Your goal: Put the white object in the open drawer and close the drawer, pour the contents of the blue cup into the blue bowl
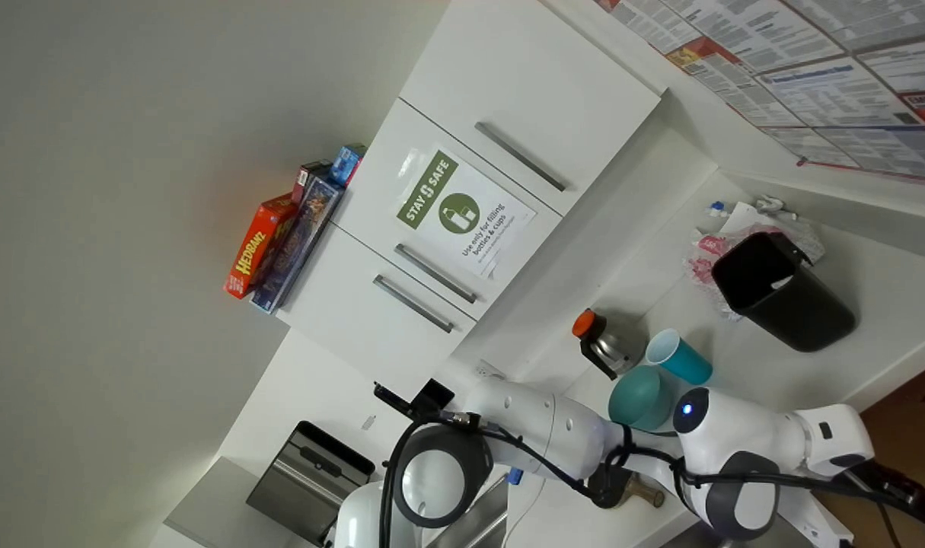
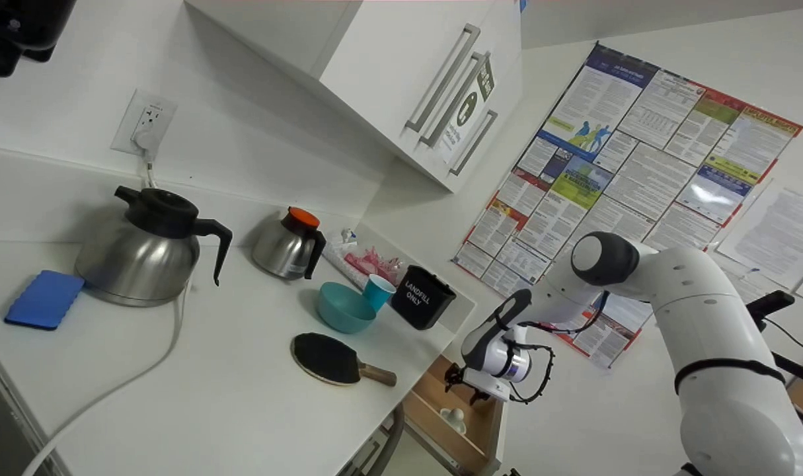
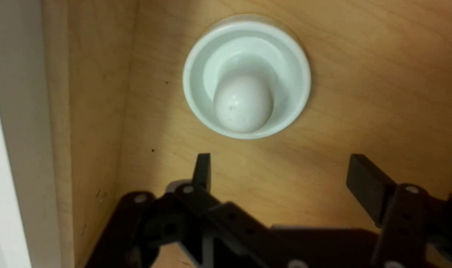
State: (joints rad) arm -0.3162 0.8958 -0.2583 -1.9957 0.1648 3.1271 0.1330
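Note:
A round white object [image 3: 244, 104] with a raised rim and a rounded knob lies inside the open wooden drawer [image 3: 95, 111]; it also shows in an exterior view [image 2: 454, 419]. The drawer [image 2: 444, 433] has a pale front and is pulled out below the counter. My gripper [image 3: 280, 169] is open and empty over the drawer, its fingers apart from the white object; an exterior view shows it too [image 2: 465, 391]. The light-blue cup [image 2: 379, 291] stands upright beside the teal bowl [image 2: 344, 311] on the counter; its contents are hidden. Both show in an exterior view, cup [image 1: 689, 362], bowl [image 1: 639, 399].
A black bin [image 2: 422, 297] and a plastic bag [image 2: 375, 264] are near the cup. Two steel carafes, one large [image 2: 143, 258] and one small [image 2: 285, 251], stand at the back. A black paddle [image 2: 325, 357], a blue sponge [image 2: 44, 299] and a white cord [image 2: 130, 377] lie on the counter.

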